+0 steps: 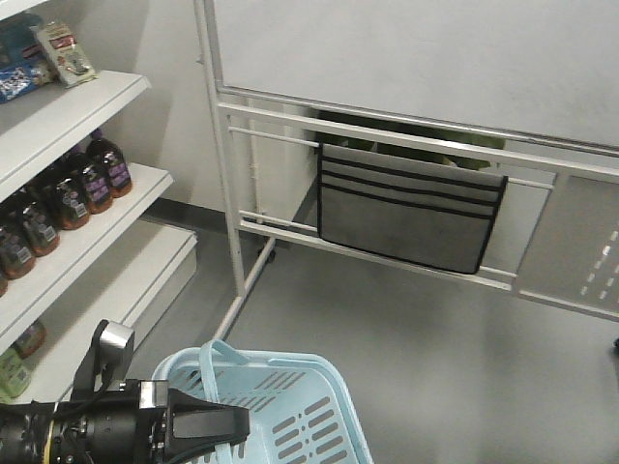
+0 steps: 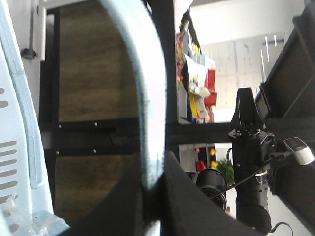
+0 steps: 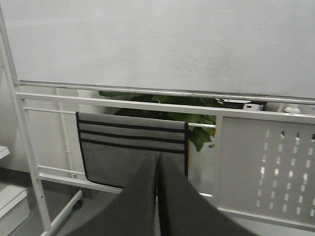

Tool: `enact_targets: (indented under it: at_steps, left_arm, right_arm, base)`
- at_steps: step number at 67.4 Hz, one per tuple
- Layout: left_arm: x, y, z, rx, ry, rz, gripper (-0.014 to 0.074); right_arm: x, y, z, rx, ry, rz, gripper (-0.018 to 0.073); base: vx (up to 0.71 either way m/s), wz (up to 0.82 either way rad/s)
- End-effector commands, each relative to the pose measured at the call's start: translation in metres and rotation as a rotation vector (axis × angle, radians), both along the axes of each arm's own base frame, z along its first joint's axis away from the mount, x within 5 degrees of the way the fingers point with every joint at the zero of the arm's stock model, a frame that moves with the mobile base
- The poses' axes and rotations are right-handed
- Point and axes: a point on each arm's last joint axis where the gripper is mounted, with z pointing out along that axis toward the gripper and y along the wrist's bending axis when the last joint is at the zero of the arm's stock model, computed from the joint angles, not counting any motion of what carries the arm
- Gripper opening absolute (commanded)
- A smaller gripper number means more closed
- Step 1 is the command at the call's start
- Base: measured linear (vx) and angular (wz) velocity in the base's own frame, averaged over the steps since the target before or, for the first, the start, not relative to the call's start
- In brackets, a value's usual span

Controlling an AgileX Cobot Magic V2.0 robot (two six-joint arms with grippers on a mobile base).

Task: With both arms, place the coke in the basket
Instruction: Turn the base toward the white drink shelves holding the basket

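Coke: seen in no view; its place cannot be told.
Basket (image 1: pixel 280 362): lower centre of the front view, held by one handle (image 2: pixel 147 98).
Left gripper (image 2: pixel 153 169): clamped on that handle.
Right gripper (image 3: pixel 157 160): pressed together, empty, faced toward a grey pocket organiser (image 3: pixel 133 147).
Handling: coke judged rigid, smooth, slippery, best taken round its body; basket judged light, stiff, apt to swing.
Views: the clamp is shown closely only by the left wrist; the shelves (image 1: pixel 68 116) best by the front view.

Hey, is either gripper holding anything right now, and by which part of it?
The left gripper is clamped on the basket by one loop handle. The right gripper is shut on nothing.
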Motion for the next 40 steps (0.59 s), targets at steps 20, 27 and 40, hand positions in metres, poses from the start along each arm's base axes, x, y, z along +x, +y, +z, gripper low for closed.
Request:
enact_targets:
  at_steps: [20, 27, 40]
  left_arm:
    - [-0.0039, -0.0044, 0.0301, -0.241, -0.085, -0.060, -0.0006]
    - [-0.0039, -0.0044, 0.0301, -0.241, -0.085, -0.060, -0.0006]
    - [-0.0039, -0.0044, 0.0301, -0.241, -0.085, -0.060, -0.0006]
  right_arm:
    - [-0.0007, 0.0002, 0.0045, -0.019, -0.074, 0.000, -0.0010]
    - [-0.0007, 0.0002, 0.0045, -0.019, -0.074, 0.000, -0.0010]
    - [-0.0007, 0.0002, 0.0045, -0.019, -0.074, 0.000, -0.0010]
  base:
    - [0.13, 0.45]
    - [0.12, 0.48]
    - [0.13, 0.51]
